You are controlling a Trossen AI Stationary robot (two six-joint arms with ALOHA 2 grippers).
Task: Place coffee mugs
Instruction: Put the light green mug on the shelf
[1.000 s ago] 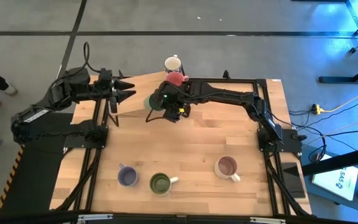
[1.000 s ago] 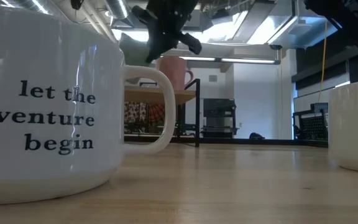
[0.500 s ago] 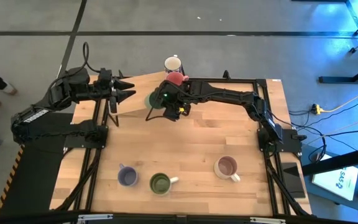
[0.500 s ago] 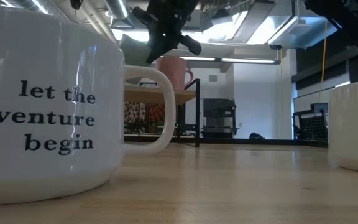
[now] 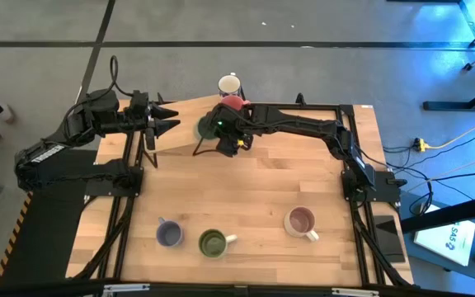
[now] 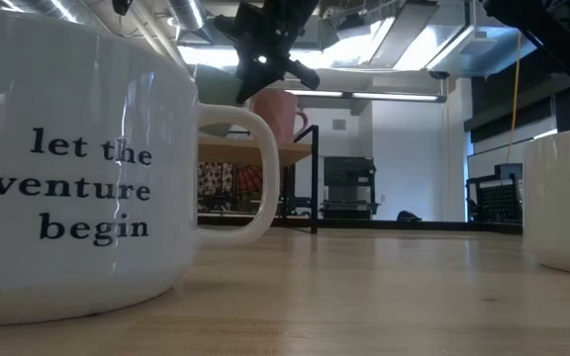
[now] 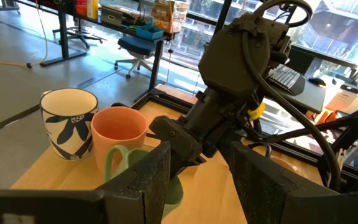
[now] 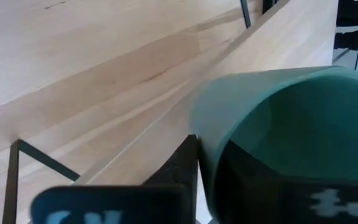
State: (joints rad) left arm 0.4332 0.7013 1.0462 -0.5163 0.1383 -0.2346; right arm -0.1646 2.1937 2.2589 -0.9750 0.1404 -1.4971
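Note:
My right gripper (image 5: 220,134) reaches over the table's far middle, shut on the teal-green mug (image 5: 206,127), which also shows in the low view (image 6: 216,85). The pink mug (image 5: 233,103) and the white mug with blue pattern (image 5: 230,84) stand upright on a raised wooden shelf (image 5: 184,124) just beyond it. The lavender-blue mug (image 5: 169,234), the green mug with white handle (image 5: 213,242) and the pale mug with brown inside (image 5: 302,221) stand near the table's near edge. My left gripper (image 5: 170,120) waits open at the far left, pointing at the shelf. My right gripper holds the teal-green mug by its rim wall (image 8: 207,134), one finger (image 8: 180,167) outside and the other inside the hollow. The fingers come slanting down from the table's right. The mug is lifted clear, above the shelf's level, next to the pink mug (image 7: 120,127).
The black frame rails (image 5: 130,206) run along both sides of the table. In the low view a white mug with lettering (image 6: 77,168) stands close to the camera, another pale mug (image 6: 567,198) at the right. Bare wood (image 5: 246,190) lies between the shelf and the near mugs.
My right gripper has carried the teal-green mug a little toward the far edge, closer to the pink mug on the shelf. It has stayed shut on the mug.

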